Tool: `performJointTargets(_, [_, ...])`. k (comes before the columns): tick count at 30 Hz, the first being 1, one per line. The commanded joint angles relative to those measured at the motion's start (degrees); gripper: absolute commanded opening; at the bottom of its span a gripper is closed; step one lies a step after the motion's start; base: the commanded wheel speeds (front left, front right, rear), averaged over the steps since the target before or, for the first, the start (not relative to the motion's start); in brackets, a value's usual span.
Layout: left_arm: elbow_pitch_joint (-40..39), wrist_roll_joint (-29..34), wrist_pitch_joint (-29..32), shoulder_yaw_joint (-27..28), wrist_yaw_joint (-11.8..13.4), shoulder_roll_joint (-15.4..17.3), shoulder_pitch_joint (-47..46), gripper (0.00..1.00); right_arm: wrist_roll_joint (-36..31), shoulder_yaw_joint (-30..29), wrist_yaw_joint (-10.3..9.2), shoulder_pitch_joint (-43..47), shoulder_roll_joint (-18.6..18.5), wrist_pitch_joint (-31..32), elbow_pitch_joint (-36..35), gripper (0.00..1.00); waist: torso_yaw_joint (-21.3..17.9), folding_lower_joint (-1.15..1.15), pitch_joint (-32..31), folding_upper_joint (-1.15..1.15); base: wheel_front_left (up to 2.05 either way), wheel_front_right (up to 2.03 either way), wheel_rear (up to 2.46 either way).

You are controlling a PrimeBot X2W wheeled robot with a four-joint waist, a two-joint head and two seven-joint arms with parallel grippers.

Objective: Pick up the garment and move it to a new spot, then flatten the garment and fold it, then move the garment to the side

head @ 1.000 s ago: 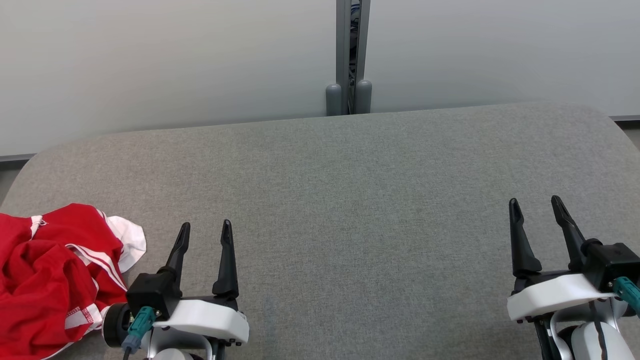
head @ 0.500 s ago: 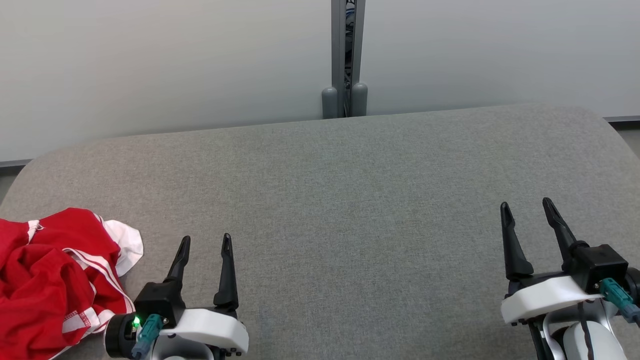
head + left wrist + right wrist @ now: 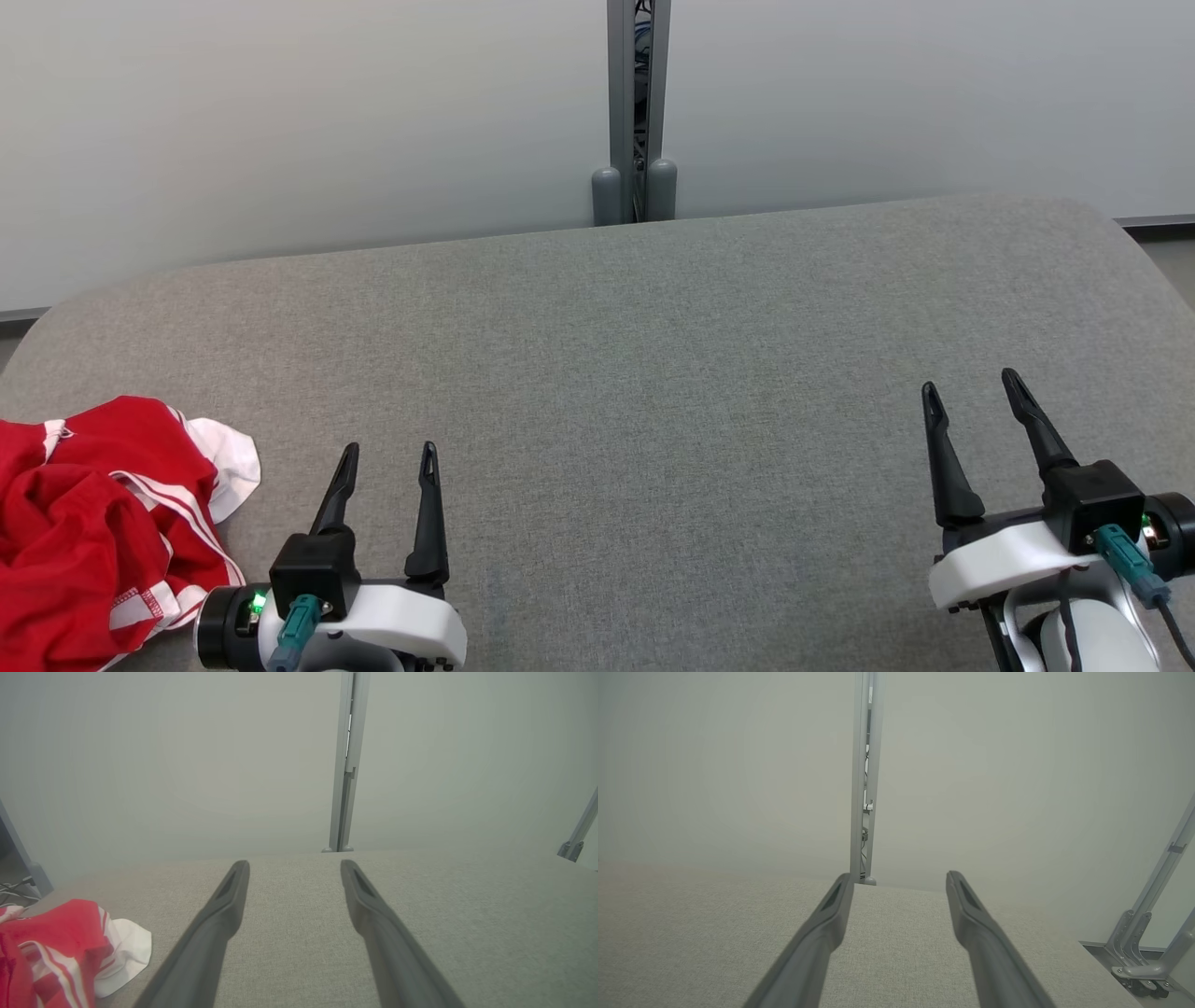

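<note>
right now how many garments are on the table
1: a red and white garment at the table's near left, beside the left gripper; others may lie off frame.

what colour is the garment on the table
The garment is red with white stripes and white trim, crumpled at the table's left edge; the head view shows it best.

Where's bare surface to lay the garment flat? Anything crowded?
Bare: the grey padded top between left hand and right hand, and back to the wall post. Crowded: near-left corner, where the crumpled red garment lies beside the left hand.
</note>
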Motion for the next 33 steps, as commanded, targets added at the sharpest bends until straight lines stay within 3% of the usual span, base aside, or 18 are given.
performJointTargets(1, [0.1, 0.7, -0.5, 0.2, 0.4, 0.3, 0.5, 1.0, -1.0, 0.0, 0.16, -0.6, -0.2, -0.7, 0.4, 1.0, -0.1, 0.0, 0.0, 0.0, 0.0, 0.0, 0.0])
performJointTargets(23, [1.1, -2.4, -0.4, 0.9, -0.5, 0.3, -0.4, 1.0, 1.3, -0.6, 0.16, -1.0, -0.1, -0.6, 2.5, 1.0, 0.4, 0.0, 0.3, 0.0, 0.0, 0.0, 0.0])
performJointTargets(33, [1.5, -1.3, -0.4, 0.6, -0.9, 0.3, 0.3, 1.0, 2.3, 0.3, 0.15, 1.0, -0.1, -0.6, 2.0, 1.0, 7.1, 0.0, -0.3, 0.0, 0.0, 0.0, 0.0])
